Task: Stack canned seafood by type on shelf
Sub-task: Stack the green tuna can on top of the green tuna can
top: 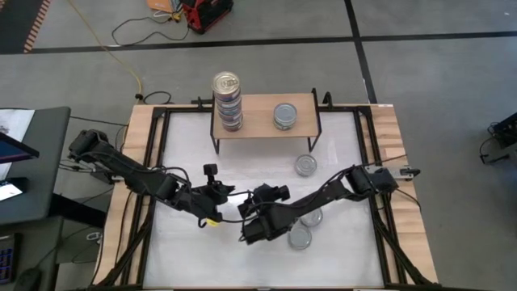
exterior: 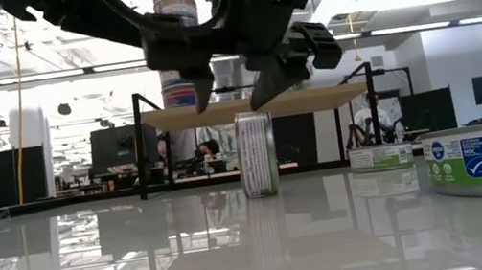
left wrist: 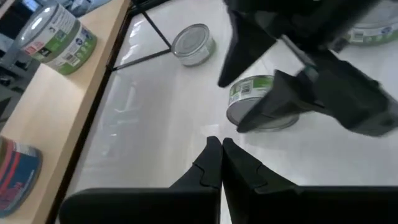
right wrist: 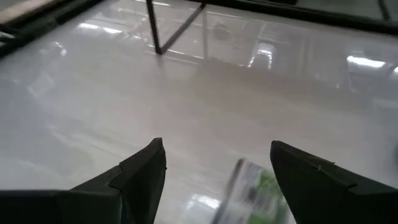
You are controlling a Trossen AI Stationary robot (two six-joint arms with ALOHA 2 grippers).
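**A tin on edge under the right end effector**

From above we cannot tell how the tin beneath the right end effector (top: 245, 234) sits; the arm hides it. The low view settles it: this tin on edge (exterior: 257, 154) stands upright on its rim on the tabletop (top: 242, 162), in front of the shelf (top: 262, 121), with the released fingers hanging just above it on either side, not touching. The right wrist view shows the same tin between the spread fingers (right wrist: 142, 171).

The left end effector (top: 212, 220) is clenched on nothing, beside the right one and in front of the shelf; its wrist view shows the fingertips pressed together.

On the shelf we count one tall stack (top: 228, 101) at its left end, gold lid on top, and a short silver-lidded pile (top: 284, 115) toward its right end; how many tins each holds we cannot tell. In front of the shelf, three silver-lidded tins lie flat: one (top: 305, 166) near the shelf's right leg, two (top: 300, 237) farther off beside the right arm.
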